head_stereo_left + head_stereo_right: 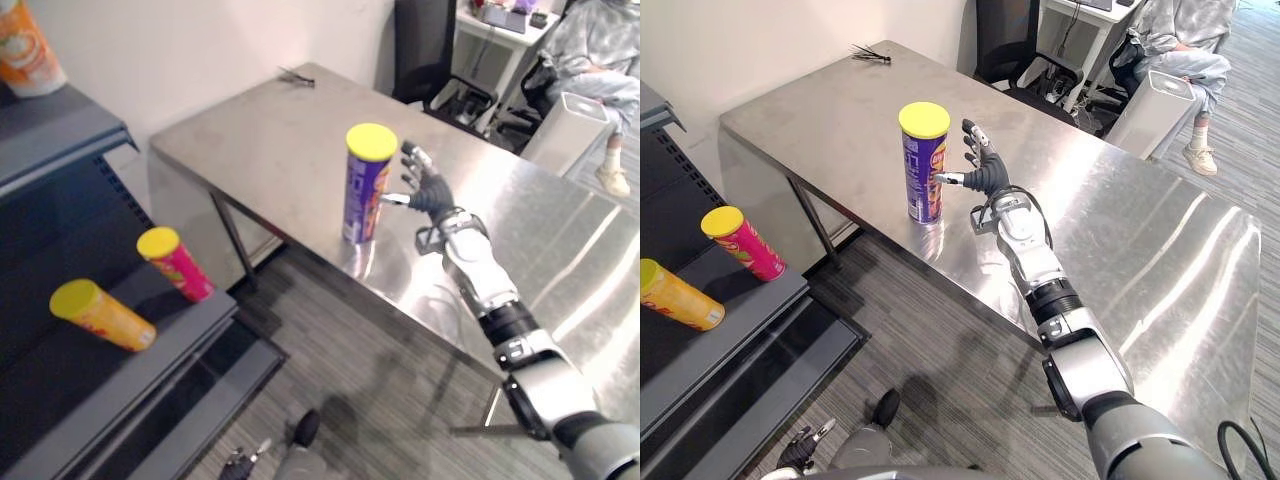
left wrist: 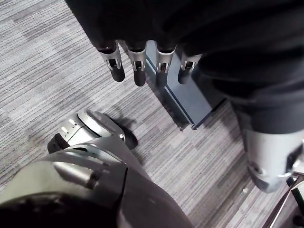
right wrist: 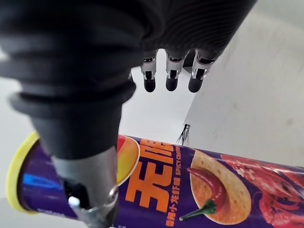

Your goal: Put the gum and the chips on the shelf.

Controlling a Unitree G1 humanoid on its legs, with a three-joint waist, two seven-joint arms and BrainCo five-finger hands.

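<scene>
On the dark shelf (image 1: 150, 370) at the left stand 2 cans, a yellow can (image 1: 100, 315) and a pink can (image 1: 175, 263), and the left eye view adds an orange can (image 1: 25, 45) on the upper tier, cut off by the frame. The left hand (image 2: 137, 66) hangs low over the carpet (image 2: 52, 71), fingers loose, holding nothing. The purple chips can (image 1: 923, 165) stands upright on the steel table (image 1: 820, 120), the right hand (image 1: 985, 170) just beside it, fingers straight and spread; whether its thumb touches the can is hard to tell.
</scene>
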